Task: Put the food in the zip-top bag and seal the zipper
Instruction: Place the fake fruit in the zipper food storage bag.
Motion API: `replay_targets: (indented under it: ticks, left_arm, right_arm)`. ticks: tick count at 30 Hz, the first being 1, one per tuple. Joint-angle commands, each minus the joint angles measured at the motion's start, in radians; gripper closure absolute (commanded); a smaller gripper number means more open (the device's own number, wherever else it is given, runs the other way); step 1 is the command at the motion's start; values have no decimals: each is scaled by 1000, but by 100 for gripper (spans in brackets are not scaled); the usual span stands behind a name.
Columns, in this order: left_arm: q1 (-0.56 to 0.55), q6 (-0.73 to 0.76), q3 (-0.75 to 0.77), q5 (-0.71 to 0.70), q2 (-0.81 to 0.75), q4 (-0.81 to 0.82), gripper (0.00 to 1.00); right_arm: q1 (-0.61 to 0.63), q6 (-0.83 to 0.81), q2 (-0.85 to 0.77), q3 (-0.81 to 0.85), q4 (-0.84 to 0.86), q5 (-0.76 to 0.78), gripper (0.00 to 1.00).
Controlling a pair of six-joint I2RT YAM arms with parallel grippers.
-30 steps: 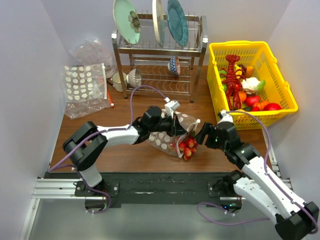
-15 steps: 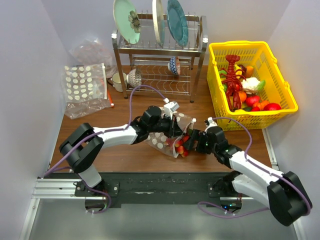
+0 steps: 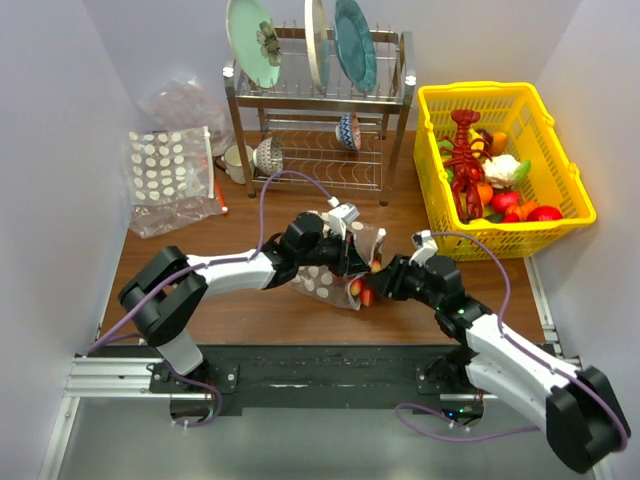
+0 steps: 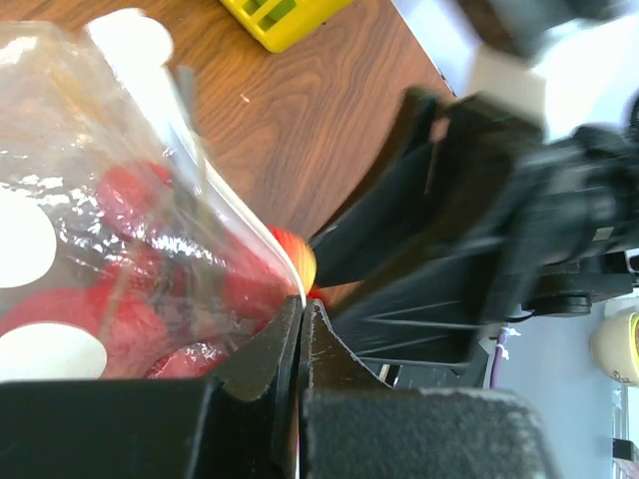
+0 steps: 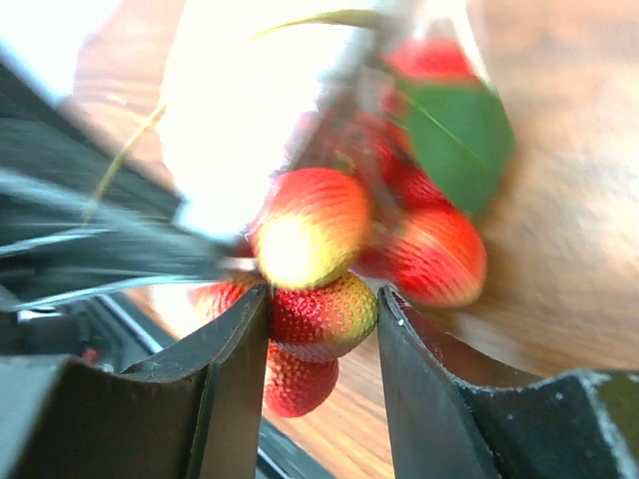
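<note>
The zip-top bag is a clear pouch with white dots, lying mid-table with its mouth facing right. My left gripper is shut on the bag's mouth edge, jaws pressed flat together. My right gripper is shut on a bunch of red toy strawberries at the bag's mouth. In the right wrist view one strawberry sits between the fingers, with a green leaf beyond. Red berries show through the bag wall.
A yellow basket at the back right holds a red toy lobster and other toy food. A metal dish rack with plates stands at the back. A flat dotted pack and a wrinkly clear sack lie back left.
My right gripper has moved left to the bag's mouth and closed on the strawberry bunch there. My left gripper has kept hold of the bag's mouth, almost still.
</note>
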Motion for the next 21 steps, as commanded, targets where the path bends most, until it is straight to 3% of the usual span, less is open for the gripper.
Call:
replay_targets:
  ticks: [1,9,14,21]
  left_arm:
    - [-21,9,39,12,1,34,100]
    - [-23,-115,78,125,0,130,100]
    - [-21,-104,145,113,-39,32,100]
    - [-37,-259,108,193,17,192,100]
  right_arm:
    - [1,-15,-102,49,2,-37,83]
    - [1,-18,-47,41,60,-72,85]
    - [1,-3,-75,-14,80,-8,86]
    - [3,174,105,-137,508,-17,85]
